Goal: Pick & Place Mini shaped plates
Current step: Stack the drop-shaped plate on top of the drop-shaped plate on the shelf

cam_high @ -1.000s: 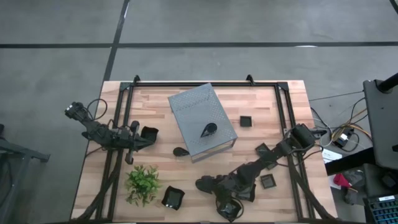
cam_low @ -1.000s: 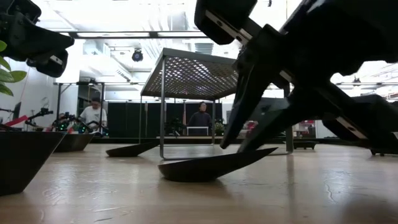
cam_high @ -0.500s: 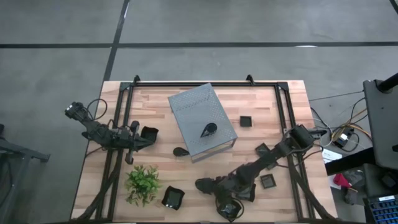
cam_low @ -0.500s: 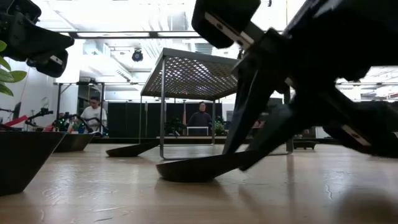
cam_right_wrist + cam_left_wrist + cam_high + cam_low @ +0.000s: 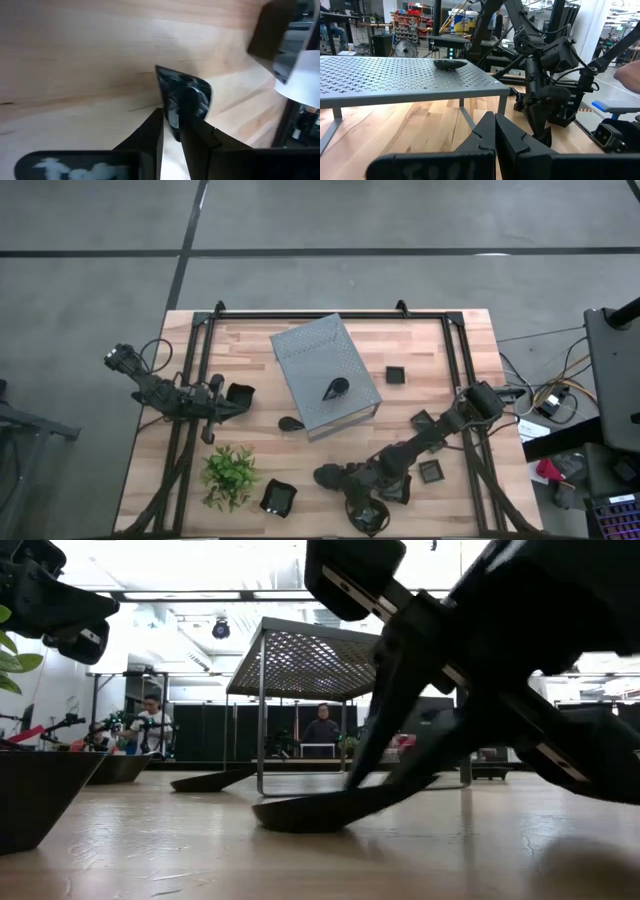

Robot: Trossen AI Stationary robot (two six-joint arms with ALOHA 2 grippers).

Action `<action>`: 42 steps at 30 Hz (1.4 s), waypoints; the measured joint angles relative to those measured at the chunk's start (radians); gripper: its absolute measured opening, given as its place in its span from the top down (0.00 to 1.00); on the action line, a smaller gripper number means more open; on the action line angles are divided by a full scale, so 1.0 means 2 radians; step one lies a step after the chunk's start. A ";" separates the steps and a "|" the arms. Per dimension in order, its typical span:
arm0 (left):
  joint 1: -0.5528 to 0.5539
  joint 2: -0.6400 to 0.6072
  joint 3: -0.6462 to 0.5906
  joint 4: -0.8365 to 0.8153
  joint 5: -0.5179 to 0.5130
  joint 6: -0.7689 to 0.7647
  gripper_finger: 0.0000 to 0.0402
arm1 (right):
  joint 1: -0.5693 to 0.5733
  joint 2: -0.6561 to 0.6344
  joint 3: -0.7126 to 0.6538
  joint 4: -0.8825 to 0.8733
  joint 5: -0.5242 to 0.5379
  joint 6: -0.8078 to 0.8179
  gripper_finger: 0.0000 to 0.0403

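Note:
A black leaf-shaped mini plate (image 5: 322, 475) lies near the table's front middle, and my right gripper (image 5: 340, 477) is part open around its end. The low view shows this plate (image 5: 300, 812) with its underside on the wood and one end raised. More mini plates lie about: a leaf (image 5: 335, 389) on top of the grey perforated box (image 5: 312, 355), a leaf (image 5: 291, 423) beside the box, and square ones (image 5: 395, 375) (image 5: 431, 471) (image 5: 278, 498). My left gripper (image 5: 495, 137) is shut and empty at the left, raised beside a square plate (image 5: 238, 395). My right gripper has its two fingers still part open at the leaf plate's rim (image 5: 172, 120), at one end of the plate. The fingers slant down from the table's right side. The plate's underside (image 5: 295, 825) rests on the table and the end at my fingers is tilted up.
A small green plant (image 5: 230, 475) stands at the front left. The grey box takes up the table's middle. A black rail frame (image 5: 190, 380) runs along the table's sides. Another square plate (image 5: 422, 421) lies under my right arm. People stand in the room beyond (image 5: 322, 730).
In the low view my right arm has sunk a little over the leaf plate and edged toward the table's left. The plate has kept its underside on the table.

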 joint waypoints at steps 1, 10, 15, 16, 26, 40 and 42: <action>0.000 0.000 0.000 0.000 0.000 0.000 1.00 | -0.001 0.000 0.000 0.001 0.000 0.000 0.86; 0.000 0.000 0.000 0.000 0.000 0.000 1.00 | -0.004 0.000 0.000 0.003 0.000 -0.002 0.86; 0.000 0.000 0.000 0.000 0.000 0.000 1.00 | -0.004 0.000 0.000 0.003 0.000 0.001 0.89; 0.000 0.000 0.000 0.000 0.000 0.000 1.00 | -0.004 0.000 0.000 0.003 0.000 0.001 0.91; 0.000 0.000 0.000 0.000 0.000 0.000 1.00 | -0.005 0.000 0.000 0.005 0.004 0.029 0.98; 0.000 0.000 0.000 0.000 0.000 0.000 1.00 | 0.000 -0.035 0.091 -0.147 0.012 0.255 0.98; 0.000 0.000 0.000 0.000 0.000 0.000 1.00 | 0.000 -0.042 0.110 -0.185 -0.009 0.302 0.98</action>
